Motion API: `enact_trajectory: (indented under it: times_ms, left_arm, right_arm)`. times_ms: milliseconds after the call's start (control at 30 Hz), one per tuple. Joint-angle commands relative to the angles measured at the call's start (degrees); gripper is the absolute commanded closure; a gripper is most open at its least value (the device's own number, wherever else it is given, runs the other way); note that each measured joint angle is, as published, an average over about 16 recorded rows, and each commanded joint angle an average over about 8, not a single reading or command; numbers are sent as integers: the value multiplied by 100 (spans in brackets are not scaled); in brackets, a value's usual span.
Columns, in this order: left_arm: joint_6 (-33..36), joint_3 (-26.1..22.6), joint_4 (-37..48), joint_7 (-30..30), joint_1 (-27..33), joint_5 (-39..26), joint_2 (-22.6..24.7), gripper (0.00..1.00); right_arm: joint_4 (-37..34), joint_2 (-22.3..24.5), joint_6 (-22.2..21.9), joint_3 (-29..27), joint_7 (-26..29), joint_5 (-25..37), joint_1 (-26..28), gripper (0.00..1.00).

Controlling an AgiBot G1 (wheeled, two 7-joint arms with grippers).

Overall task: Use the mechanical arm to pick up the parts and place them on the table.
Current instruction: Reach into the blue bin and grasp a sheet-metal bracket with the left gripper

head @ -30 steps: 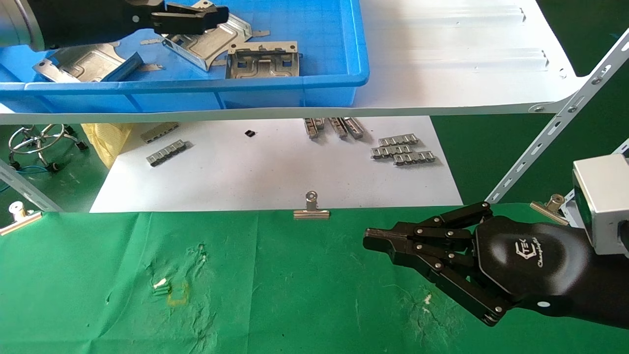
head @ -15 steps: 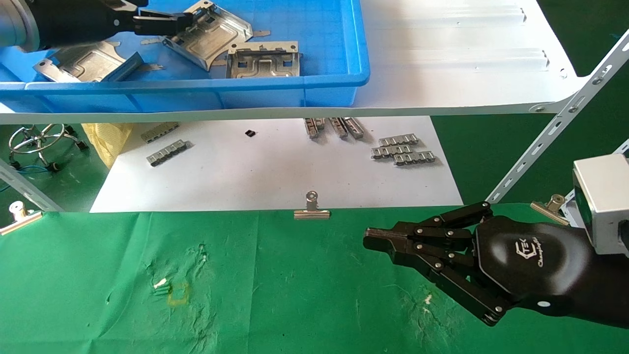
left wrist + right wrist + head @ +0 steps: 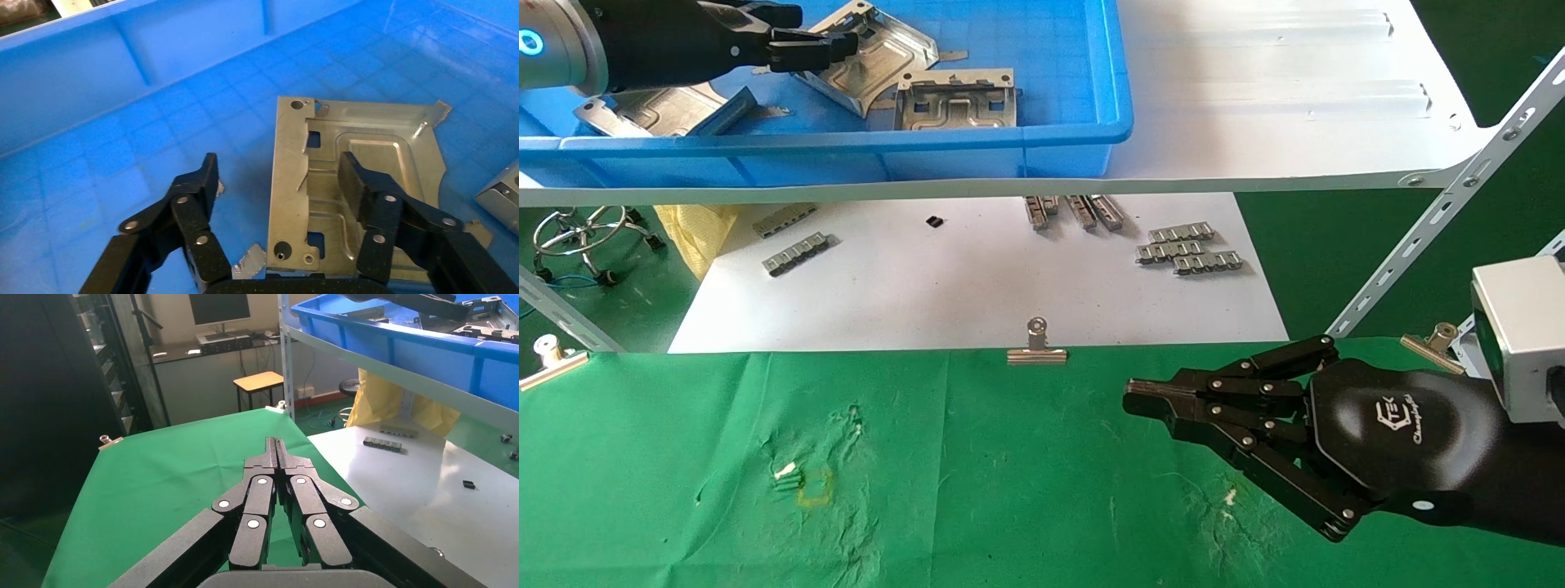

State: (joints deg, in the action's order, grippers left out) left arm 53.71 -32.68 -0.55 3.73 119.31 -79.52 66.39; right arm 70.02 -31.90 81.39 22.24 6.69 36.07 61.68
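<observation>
Now left pincer [image 3: 834,42] hovering in blue bin [image 3: 1075,135], upper left of head view, fingers [image 3: 202,184] spread wide, straddling edge of one part [image 3: 355,184], not gripping. Two more parts [image 3: 956,102] lying in bin nearby. Right pincer [image 3: 1140,396] sitting clenched, empty, over green desk [image 3: 977,490], lower right.

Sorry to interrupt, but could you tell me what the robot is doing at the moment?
The left gripper is inside the blue bin on the white shelf, its fingers open and straddling one edge of a sheet-metal bracket it has not yet closed on. Two more brackets lie in the bin. The right gripper is parked, shut, over the green table, where no bracket lies so far.
</observation>
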Motion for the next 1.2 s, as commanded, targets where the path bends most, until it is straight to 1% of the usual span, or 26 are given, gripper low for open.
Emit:
enact_trajectory:
  times_ms: [33,233,367,400,433,533,633,667,700,833,1067,1200]
  left_arm:
    - [18,-9,3,-3,8,-13,3,100]
    - [62,-38,-15,-81,30,-55,-4,100]
    - [107,-56,-18,-124,45,-80,-16,100]
    - [120,-60,-20,-137,49,-86,-20,100]
    - [139,-64,-23,-152,53,-92,-25,100]
    - [235,-69,-44,-204,68,-100,-49,100]
    - [427,-57,-79,-264,93,-80,-89,100]
    - [516,-48,-97,-289,104,-66,-108,100]
    - [615,-36,-117,-315,117,-48,-128,100]
    - [1176,39,-231,-455,189,72,-237,100]
    - [2610,215,-474,-898,294,372,-506,100]
    - [2978,274,-492,-1136,323,468,-609,100]
  right_arm:
    - [0,0,0,0,0,0,0,100]
    - [0,0,0,0,0,0,0,99]
    - [0,0,0,0,0,0,0,91]
    - [0,0,0,0,0,0,0,87]
    - [0,0,0,0,0,0,0,78]
    - [0,0,0,0,0,0,0,42]
    - [0,0,0,0,0,0,0,11]
    - [0,0,0,0,0,0,0,3]
    - [0,0,0,0,0,0,0,0]
    - [0,0,0,0,0,0,0,0]
    - [0,0,0,0,0,0,0,0]
    - [0,0,0,0,0,0,0,0]
